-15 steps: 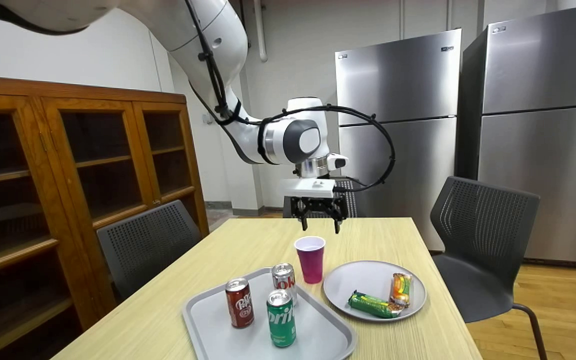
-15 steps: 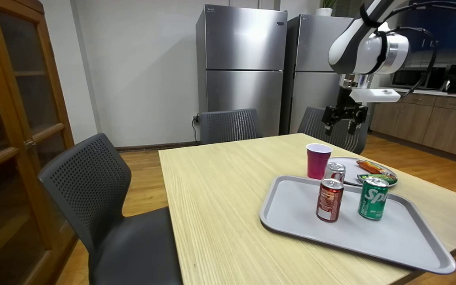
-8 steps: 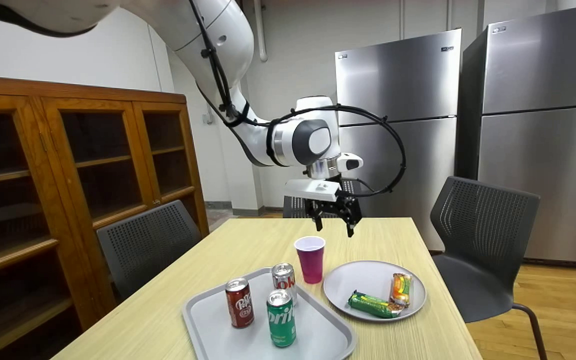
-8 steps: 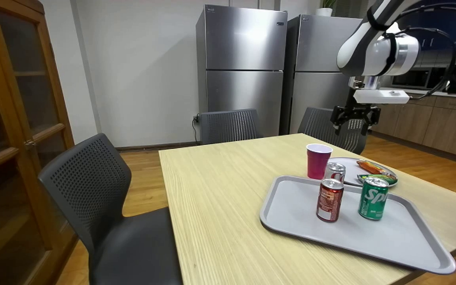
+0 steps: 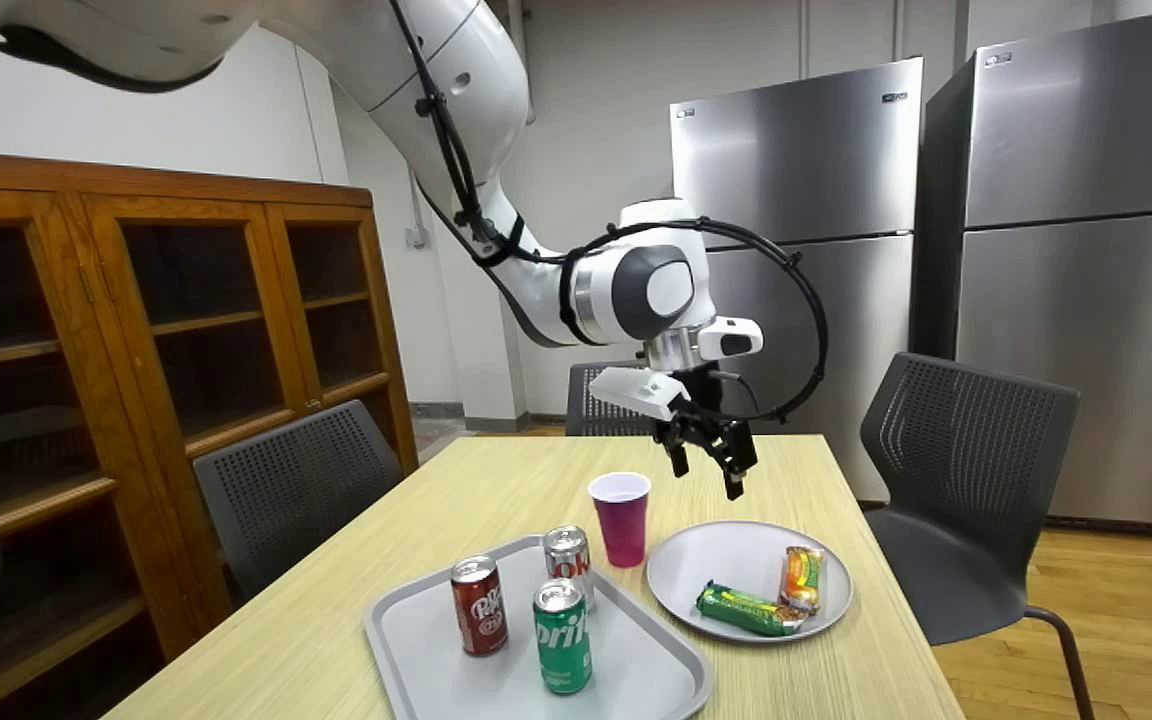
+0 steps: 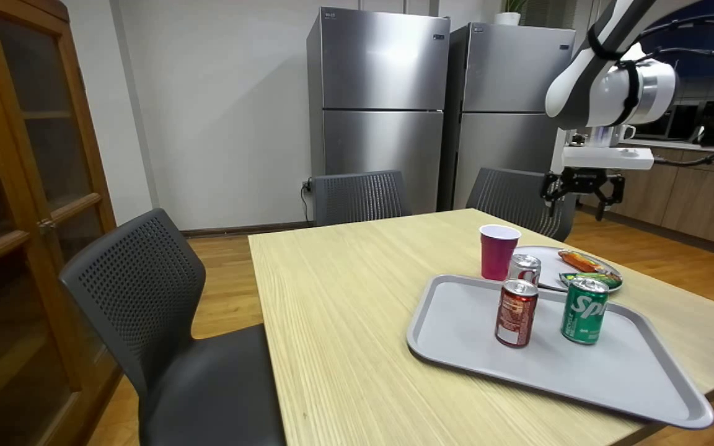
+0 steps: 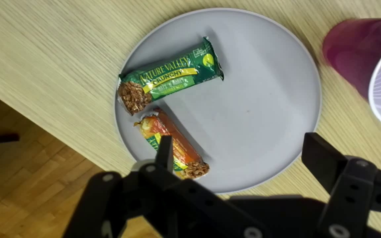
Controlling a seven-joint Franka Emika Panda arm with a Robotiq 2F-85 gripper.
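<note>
Granola bars [image 7: 174,76] (crinkly, shiny) on rd smooth plate [image 7: 260,109]; blk fingers [image 7: 322,158] spread wide.

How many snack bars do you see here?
2, both on the plate: in the wrist view, the green bar lies higher, the orange bar lower, partly hidden by the gripper.

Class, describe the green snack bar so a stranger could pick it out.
On the pale table, find the round plate beside the purple cup. The green snack bar lies on it, its wrapper reading "Nature Valley Crunchy". Its colour separates it from the orange snack bar nearby.
</note>
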